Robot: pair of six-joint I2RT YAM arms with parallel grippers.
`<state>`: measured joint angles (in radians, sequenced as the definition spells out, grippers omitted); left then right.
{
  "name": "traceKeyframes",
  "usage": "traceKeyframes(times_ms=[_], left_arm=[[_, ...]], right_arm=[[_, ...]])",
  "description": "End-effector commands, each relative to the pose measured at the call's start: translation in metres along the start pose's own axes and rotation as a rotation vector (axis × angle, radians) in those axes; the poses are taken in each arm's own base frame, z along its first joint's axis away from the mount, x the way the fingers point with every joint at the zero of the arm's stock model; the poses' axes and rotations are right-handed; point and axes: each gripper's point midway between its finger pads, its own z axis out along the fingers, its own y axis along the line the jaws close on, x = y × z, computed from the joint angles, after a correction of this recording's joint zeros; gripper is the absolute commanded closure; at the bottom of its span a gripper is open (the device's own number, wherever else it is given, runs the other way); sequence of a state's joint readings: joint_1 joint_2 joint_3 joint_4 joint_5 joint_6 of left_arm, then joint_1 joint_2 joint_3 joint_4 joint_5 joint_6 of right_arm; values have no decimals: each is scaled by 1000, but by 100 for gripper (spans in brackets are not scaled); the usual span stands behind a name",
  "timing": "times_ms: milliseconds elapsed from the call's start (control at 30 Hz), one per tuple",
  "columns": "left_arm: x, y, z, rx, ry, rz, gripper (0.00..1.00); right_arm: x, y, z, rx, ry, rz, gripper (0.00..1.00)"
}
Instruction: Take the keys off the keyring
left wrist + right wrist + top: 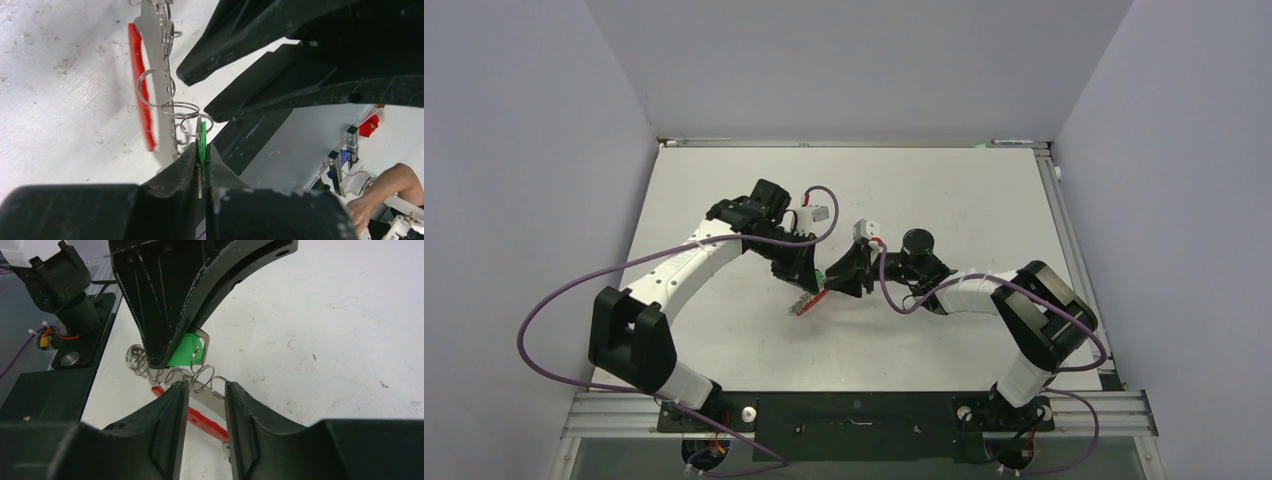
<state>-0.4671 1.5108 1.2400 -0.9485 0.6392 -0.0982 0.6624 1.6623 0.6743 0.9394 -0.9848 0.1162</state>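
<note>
My left gripper (201, 159) is shut on the green-headed key (202, 142), with a thin silvery key pressed beside it. The key hangs from small wire rings (185, 112) on the keyring (159, 75), a silvery piece with a red band (142, 100), lifted well above the table. In the right wrist view the green key head (184, 351) sits between the left fingers (165, 300). My right gripper (204, 392) is open, with its fingers either side of the rings (202, 375) and the red band (206, 421). From above, both grippers (807, 283) (834, 278) meet over the keyring (804, 303). No black-headed key shows.
The white table (944, 200) has walls on three sides and a metal rail along its right edge (1064, 230). Purple cables (544, 320) loop off both arms. The dark mounting plate (45, 390) lies at the near edge. A person's arm (395, 182) shows beyond the table.
</note>
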Motion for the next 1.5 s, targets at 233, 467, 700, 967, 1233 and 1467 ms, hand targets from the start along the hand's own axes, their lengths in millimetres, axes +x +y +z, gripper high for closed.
traceKeyframes(times_ms=[233, 467, 700, 967, 1233, 1467], left_arm=[[-17, -13, -7, 21, -43, 27, 100], [-17, -14, -6, 28, -42, 26, 100], [-16, -13, -5, 27, -41, 17, 100], [-15, -13, -5, 31, -40, 4, 100], [-18, -6, -9, 40, -69, -45, 100], [-24, 5, -10, 60, -87, -114, 100]], right_arm=[[-26, 7, 10, -45, -23, -59, 68], [-21, 0, 16, -12, 16, -67, 72], [-13, -12, 19, 46, 71, -75, 68], [-12, -16, 19, 65, 84, -69, 79], [-19, -20, 12, 60, 75, -79, 95], [-50, -20, 3, 9, 2, -91, 95]])
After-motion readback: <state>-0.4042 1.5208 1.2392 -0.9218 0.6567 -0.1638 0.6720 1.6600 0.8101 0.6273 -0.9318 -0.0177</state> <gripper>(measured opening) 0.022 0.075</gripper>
